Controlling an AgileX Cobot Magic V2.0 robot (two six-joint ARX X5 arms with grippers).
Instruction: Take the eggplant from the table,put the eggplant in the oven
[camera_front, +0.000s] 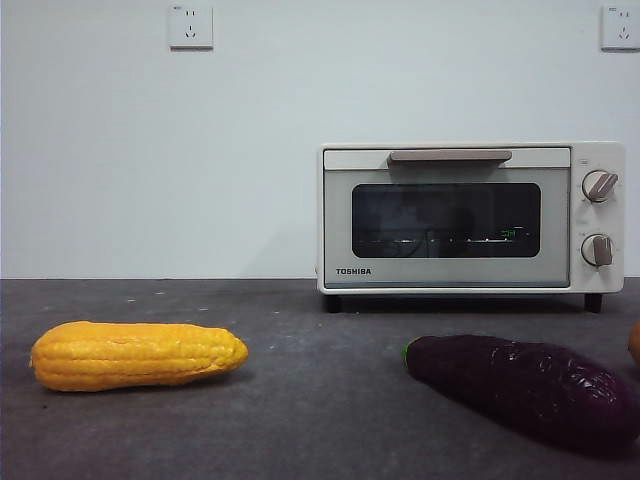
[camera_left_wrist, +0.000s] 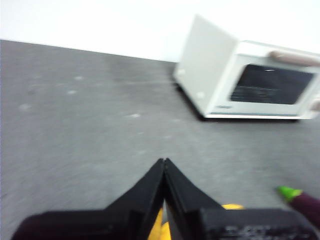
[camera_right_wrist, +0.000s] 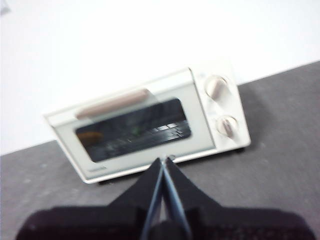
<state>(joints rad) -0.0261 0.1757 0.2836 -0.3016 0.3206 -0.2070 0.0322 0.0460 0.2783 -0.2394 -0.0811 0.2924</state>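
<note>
The eggplant (camera_front: 525, 388) lies on the bench (camera_front: 300, 400) before the closed oven (camera_front: 470, 217). Our left hand (camera_left_wrist: 164, 165) and right hand (camera_right_wrist: 163, 162) are both pressed together, empty. We should open the door first, then grip mid-body.

A yellow corn cob (camera_front: 138, 355) lies on its side at about 8 o'clock in the front view, its blunt end to the left and its tapered tip to the right. A plain white wall (camera_front: 150, 160) fills the background. It carries two white sockets: one socket (camera_front: 190, 26) at 11 o'clock, another socket (camera_front: 620, 27) at 2 o'clock, cut by the frame edge. An orange sliver (camera_front: 634, 343) shows at 4 o'clock, too cropped to identify.
</note>
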